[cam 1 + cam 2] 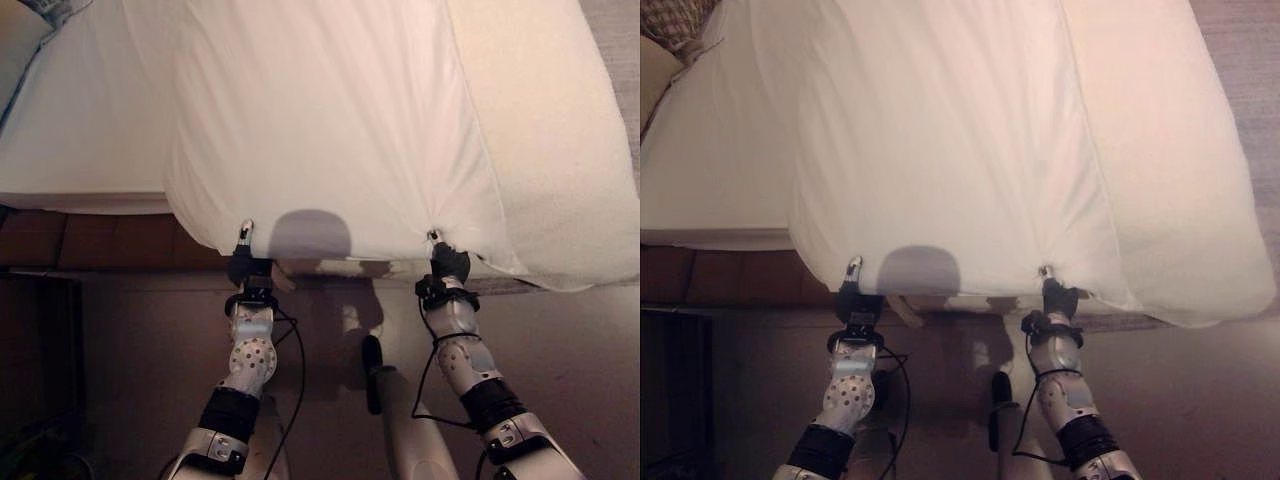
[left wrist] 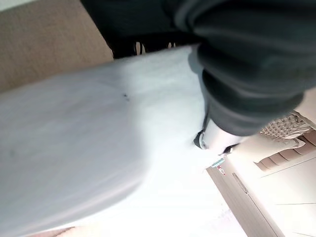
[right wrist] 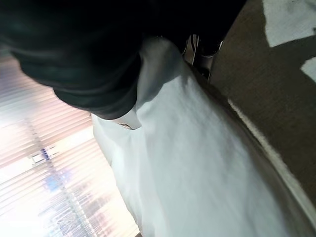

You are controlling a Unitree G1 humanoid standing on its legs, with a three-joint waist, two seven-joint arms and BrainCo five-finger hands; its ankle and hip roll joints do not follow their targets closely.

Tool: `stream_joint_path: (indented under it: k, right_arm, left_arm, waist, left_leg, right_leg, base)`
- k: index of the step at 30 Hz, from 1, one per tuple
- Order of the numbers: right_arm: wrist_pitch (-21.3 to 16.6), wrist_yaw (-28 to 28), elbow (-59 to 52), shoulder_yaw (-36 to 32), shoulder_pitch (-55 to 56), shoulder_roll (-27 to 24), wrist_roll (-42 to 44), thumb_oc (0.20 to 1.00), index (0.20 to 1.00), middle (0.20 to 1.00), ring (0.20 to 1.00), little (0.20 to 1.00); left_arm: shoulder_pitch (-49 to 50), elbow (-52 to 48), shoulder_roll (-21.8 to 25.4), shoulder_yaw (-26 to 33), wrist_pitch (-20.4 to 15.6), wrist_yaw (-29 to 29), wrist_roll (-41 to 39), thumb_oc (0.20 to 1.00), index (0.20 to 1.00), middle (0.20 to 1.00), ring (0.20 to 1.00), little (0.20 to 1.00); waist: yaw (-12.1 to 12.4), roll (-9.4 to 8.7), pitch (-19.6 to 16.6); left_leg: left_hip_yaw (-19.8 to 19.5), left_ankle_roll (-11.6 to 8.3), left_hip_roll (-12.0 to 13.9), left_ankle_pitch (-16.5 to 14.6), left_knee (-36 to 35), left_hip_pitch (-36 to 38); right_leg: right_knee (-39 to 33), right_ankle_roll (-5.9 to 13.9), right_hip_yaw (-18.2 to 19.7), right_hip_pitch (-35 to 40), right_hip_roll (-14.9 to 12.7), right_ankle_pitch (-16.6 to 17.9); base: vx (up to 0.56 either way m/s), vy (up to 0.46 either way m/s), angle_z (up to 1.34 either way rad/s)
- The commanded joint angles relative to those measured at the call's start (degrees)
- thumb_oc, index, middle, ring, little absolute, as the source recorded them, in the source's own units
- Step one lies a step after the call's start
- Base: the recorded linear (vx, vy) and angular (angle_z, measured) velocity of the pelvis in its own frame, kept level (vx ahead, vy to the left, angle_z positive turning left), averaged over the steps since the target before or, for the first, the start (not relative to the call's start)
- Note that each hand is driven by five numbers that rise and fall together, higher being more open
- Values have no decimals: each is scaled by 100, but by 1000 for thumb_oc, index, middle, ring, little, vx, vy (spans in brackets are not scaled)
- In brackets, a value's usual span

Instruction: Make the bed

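Duvet [image 1: 320,120] is lying white and puffy along the bed [image 1: 80,130], running long-ways away from the robot. Its near edge is hanging just over the foot of the bed, right where the two hands are meeting it.

The left hand [image 1: 247,262] is pinching the near edge on the left side. The right hand [image 1: 445,262] is pinching the same edge on the right side. The cloth is puckering in little folds at both spots, so both hands seem to be gripping it tight.

The duvet is sitting more to the right. On the left, bare sheet [image 1: 70,100] is showing, and a pillow [image 1: 670,25] is peeking at the far left corner. On the right, the duvet is lying on a cream blanket.

So the duvet is stretching straight ahead from both hands, and both are equally near. The next pull probably needs to go to the left, to cover the bare part.
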Motion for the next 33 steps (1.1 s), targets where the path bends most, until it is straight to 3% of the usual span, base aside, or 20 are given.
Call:
stream_joint_path:
  k: [1, 2, 3, 4, 6, 7, 8, 9, 10, 12, 16, 19, 22, 23, 24, 25, 28, 30, 32, 33]
  right_arm:
    - [-310, -237, -13, -482, 896, -583, -204, 200, 200, 200, 200, 200]
    - [-309, -239, -14, -483, 895, -582, -205, 200, 200, 200, 200, 200]
    - [-335, -237, -55, -527, 886, -479, 4, 200, 200, 200, 200, 200]
    - [-199, -298, -84, -593, 904, -529, -231, 200, 200, 200, 200, 200]
    - [-139, -200, -109, -539, 859, -485, -284, 200, 200, 200, 200, 200]
    - [-95, -194, -96, -518, 865, -493, -325, 200, 200, 200, 200, 200]
    - [-114, -149, -45, -458, 834, -498, -345, 200, 200, 200, 200, 200]
    - [-108, -122, 47, -368, 777, -507, -344, 200, 200, 200, 200, 200]
    - [-108, -121, 49, -367, 773, -507, -344, 200, 200, 200, 200, 200]
    - [-166, -88, 41, -265, 765, -509, -410, 200, 200, 200, 200, 200]
    - [-335, -181, 99, -98, 805, -509, -498, 200, 200, 200, 200, 200]
    - [-398, -244, -27, -77, 890, -565, -451, 200, 200, 200, 200, 200]
    - [-407, -154, -51, -121, 1021, -610, -282, 200, 200, 200, 200, 200]
    - [-400, -124, -98, -216, 1070, -730, -241, 200, 200, 200, 200, 200]
    - [-394, -140, -79, -244, 1072, -775, -249, 200, 200, 200, 200, 200]
    - [-384, -168, 25, -272, 1029, -812, -302, 200, 200, 200, 200, 200]
    - [-380, -152, 171, -248, 963, -775, -274, 200, 200, 200, 200, 200]
    - [-458, -180, 294, -241, 911, -729, -158, 200, 200, 200, 200, 200]
    - [-468, -173, 376, -253, 895, -759, -127, 200, 200, 200, 200, 200]
    - [-469, -172, 378, -252, 893, -758, -126, 200, 200, 200, 200, 200]
  left_arm:
    - [554, -681, 431, 679, -684, -299, -113, 200, 200, 200, 200, 200]
    - [551, -678, 433, 680, -684, -303, -116, 200, 200, 200, 200, 200]
    - [555, -595, 525, 581, -665, -275, -156, 200, 200, 200, 200, 200]
    - [569, -519, 583, 630, -637, -271, -112, 200, 200, 200, 200, 200]
    - [711, -487, 636, 580, -579, -277, -33, 200, 200, 200, 200, 200]
    - [728, -510, 640, 549, -567, -274, 42, 200, 200, 200, 200, 200]
    - [711, -472, 618, 508, -590, -272, 14, 200, 200, 200, 200, 200]
    - [677, -424, 543, 509, -589, -196, 63, 200, 200, 200, 200, 200]
    - [675, -424, 542, 512, -589, -194, 64, 200, 200, 200, 200, 200]
    - [659, -370, 472, 522, -567, -128, 152, 200, 200, 200, 200, 200]
    - [638, -182, 357, 296, -501, 93, 374, 200, 200, 200, 200, 200]
    - [586, -139, 232, 185, -529, 233, 406, 200, 200, 200, 200, 200]
    - [616, -106, 131, 113, -513, 192, 388, 200, 200, 200, 200, 200]
    - [599, -147, 28, 42, -551, 182, 374, 200, 200, 200, 200, 200]
    - [541, -151, -16, 1, -571, 176, 319, 200, 200, 200, 200, 200]
    - [503, -71, -63, 29, -527, 157, 325, 200, 200, 200, 200, 200]
    - [491, -36, -59, 62, -525, 189, 368, 200, 200, 200, 200, 200]
    - [469, 66, -83, 139, -589, 284, 384, 200, 200, 200, 200, 200]
    - [459, 80, -51, 233, -737, 465, 483, 200, 200, 200, 200, 200]
    - [458, 79, -51, 234, -737, 467, 485, 200, 200, 200, 200, 200]
  waist:
    - [119, 115, -403]
    - [119, 113, -416]
    - [129, 69, -381]
    - [160, 104, -373]
    - [296, 138, -430]
    - [283, 140, -468]
    - [235, 127, -486]
    - [202, 135, -481]
    - [198, 129, -486]
    - [174, 76, -436]
    - [86, 11, -447]
    - [-15, 121, -445]
    - [-102, 194, -457]
    - [-160, 235, -305]
    - [-194, 255, -249]
    - [-235, 227, -269]
    - [-212, 250, -331]
    - [-255, 228, -371]
    - [-206, 196, -427]
    - [-213, 192, -443]
  left_leg:
    - [331, 95, -692, 215, 353, -168]
    - [331, 98, -698, 220, 362, -192]
    - [407, 264, -1176, -305, 1073, -426]
    - [584, 342, -1383, -478, 1330, -557]
    - [851, 435, -1407, -688, 1346, -502]
    - [936, 521, -1480, -689, 1386, -525]
    - [1049, 563, -1562, -650, 1233, -482]
    - [1167, 591, -1719, -549, 946, -346]
    - [1169, 592, -1727, -532, 931, -350]
    - [1258, 622, -1897, -381, 437, -65]
    - [1257, 639, -2243, -151, 62, 157]
    - [1171, 695, -2421, -154, 41, 208]
    - [1230, 627, -2445, -291, 699, -72]
    - [1581, 186, -2316, -42, 1780, -528]
    - [1746, 56, -2130, 18, 2180, -728]
    - [1750, 131, -1972, -74, 2430, -811]
    - [1453, 296, -2077, -147, 2065, -756]
    - [1295, 398, -1679, -177, 1308, -485]
    - [927, 380, -1277, 189, 455, -265]
    - [924, 378, -1283, 221, 420, -271]
  right_leg:
    - [-1443, 914, 541, 386, -667, 918]
    - [-1461, 920, 543, 374, -672, 936]
    - [-2149, 1031, 771, 487, -1180, 1781]
    - [-2575, 1107, 685, 507, -1591, 2424]
    - [-3161, 1123, -41, 617, -1892, 2777]
    - [-2991, 1001, -242, 682, -1789, 2408]
    - [-2806, 904, -305, 686, -1484, 2029]
    - [-2495, 828, -361, 587, -964, 1638]
    - [-2489, 829, -357, 573, -972, 1639]
    - [-2103, 701, -439, 471, -203, 1226]
    - [-1882, 518, -134, 454, 743, 1082]
    - [-1779, 432, 94, 362, 940, 1125]
    - [-1847, 384, 118, 458, 801, 1117]
    - [-1808, 369, 29, 542, 658, 1121]
    - [-1743, 329, -7, 553, 608, 1083]
    - [-1728, 256, -28, 585, 486, 1031]
    - [-1799, 287, 23, 568, 507, 1041]
    - [-1873, 326, 122, 566, 424, 1041]
    - [-1865, 352, 160, 494, 317, 1026]
    - [-1871, 352, 158, 475, 310, 1037]
  base:
    - [35, 441, -28]
    - [88, 702, -35]
    - [92, 770, -18]
    - [140, 984, 3]
    - [83, 722, -6]
    - [20, 677, -66]
    - [-10, 646, -82]
    - [-22, 476, -58]
    - [-23, 379, -28]
    - [-11, 242, -12]
    - [13, 125, -1]
    - [8, 5, 11]
    - [-48, -63, 26]
    - [-101, -132, 19]
    - [-131, -194, 42]
    - [-61, -125, 62]
    - [-6, -27, 24]
    - [15, 62, -38]
    - [28, 114, -3]
    - [28, 170, 20]
